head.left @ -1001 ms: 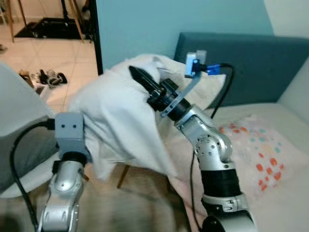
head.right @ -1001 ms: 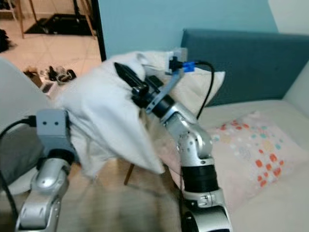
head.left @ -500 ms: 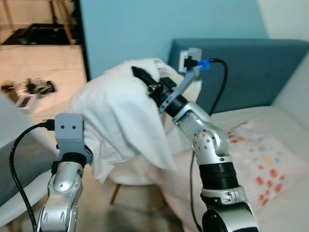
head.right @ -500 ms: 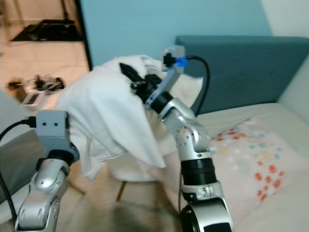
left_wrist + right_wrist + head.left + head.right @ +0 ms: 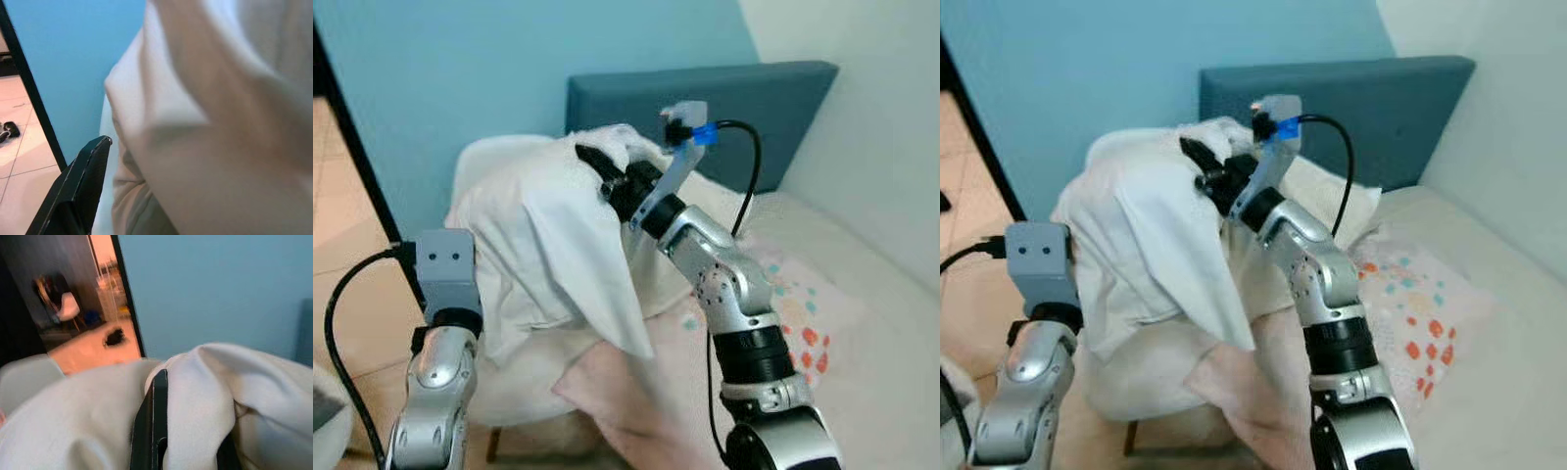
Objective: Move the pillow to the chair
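The white pillow [image 5: 543, 245] hangs in the air in front of me, its loose cover drooping to a point. My right gripper [image 5: 597, 164] reaches over from the bed side and is shut on the pillow's top; in the right wrist view a black finger [image 5: 152, 426] is sunk in the fabric. My left arm [image 5: 445, 284] rises under the pillow's left side. The left wrist view has one black finger [image 5: 78, 191] against the pillow [image 5: 220, 122], and the gripper is shut on it. Below the pillow sits a white chair seat [image 5: 533, 387] with a wooden leg [image 5: 494, 446].
A bed with a pink spotted blanket [image 5: 803, 323] and a teal headboard [image 5: 705, 98] lies to the right. The held pillow's cream far end shows before the headboard. A dark door frame [image 5: 357, 166] stands at the left. Another chair's rim [image 5: 328, 416] shows at the lower left.
The view has swung right toward the bed, so the doorway and floor slid out to the left. Both grippers keep hold of the raised pillow.
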`<state>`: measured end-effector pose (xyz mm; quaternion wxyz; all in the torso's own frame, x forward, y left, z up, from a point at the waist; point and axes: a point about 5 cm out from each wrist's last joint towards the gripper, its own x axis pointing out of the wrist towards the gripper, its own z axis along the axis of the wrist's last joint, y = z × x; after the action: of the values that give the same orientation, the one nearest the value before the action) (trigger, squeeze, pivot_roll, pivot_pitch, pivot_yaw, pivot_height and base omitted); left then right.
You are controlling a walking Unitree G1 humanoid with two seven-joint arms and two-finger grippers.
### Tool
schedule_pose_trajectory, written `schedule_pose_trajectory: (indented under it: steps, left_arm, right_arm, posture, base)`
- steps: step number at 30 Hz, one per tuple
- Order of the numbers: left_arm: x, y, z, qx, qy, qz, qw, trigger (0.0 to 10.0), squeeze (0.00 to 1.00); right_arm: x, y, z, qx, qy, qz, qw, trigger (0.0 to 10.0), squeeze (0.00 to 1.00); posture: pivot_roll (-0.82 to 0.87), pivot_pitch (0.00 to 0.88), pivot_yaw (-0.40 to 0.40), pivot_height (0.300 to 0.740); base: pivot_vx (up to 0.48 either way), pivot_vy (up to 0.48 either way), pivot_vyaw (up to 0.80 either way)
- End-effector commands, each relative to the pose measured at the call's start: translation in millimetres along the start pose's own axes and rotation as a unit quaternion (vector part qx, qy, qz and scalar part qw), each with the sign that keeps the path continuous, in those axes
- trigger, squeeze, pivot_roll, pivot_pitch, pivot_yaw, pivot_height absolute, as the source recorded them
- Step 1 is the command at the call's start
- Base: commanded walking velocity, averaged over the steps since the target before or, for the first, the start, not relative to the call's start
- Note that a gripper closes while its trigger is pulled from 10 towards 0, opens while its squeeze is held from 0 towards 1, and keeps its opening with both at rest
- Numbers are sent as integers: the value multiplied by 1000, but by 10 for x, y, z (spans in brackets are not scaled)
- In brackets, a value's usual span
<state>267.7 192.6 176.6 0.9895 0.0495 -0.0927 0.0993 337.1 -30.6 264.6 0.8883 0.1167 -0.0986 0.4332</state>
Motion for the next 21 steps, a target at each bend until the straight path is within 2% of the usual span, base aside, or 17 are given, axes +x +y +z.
schedule_pose_trajectory:
  steps: [1,2,8,15,19,21]
  left_arm:
    - [13,-76,36,-9,-7,-12,1000,10000,0]
    - [16,-59,19,-9,-2,-6,1000,10000,0]
    - [11,-54,-14,-4,7,2,1000,10000,0]
    - [25,-44,-34,-1,14,12,1000,10000,0]
    - [34,-49,-26,-3,14,12,1000,10000,0]
    - [38,-68,-27,-5,15,7,1000,10000,0]
  right_arm:
    - [80,185,-97,-15,20,51,998,10000,0]
    - [89,173,-180,-36,43,42,998,10000,0]
    - [100,128,-344,-70,87,28,993,10000,0]
    - [104,157,-432,-83,107,44,990,10000,0]
    - [97,165,-446,-73,101,53,991,10000,0]
    - [103,142,-469,-85,103,47,990,10000,0]
  posture:
    - [102,0,-103,739]
    - [104,0,-105,739]
    - [101,0,-106,739]
    - [99,0,-110,739]
    - [100,0,-110,739]
    - [101,0,-111,739]
  base:
    - [0,0,0]
    - [0,0,0]
    - [0,0,0]
    - [0,0,0]
    - [0,0,0]
    - [0,0,547]
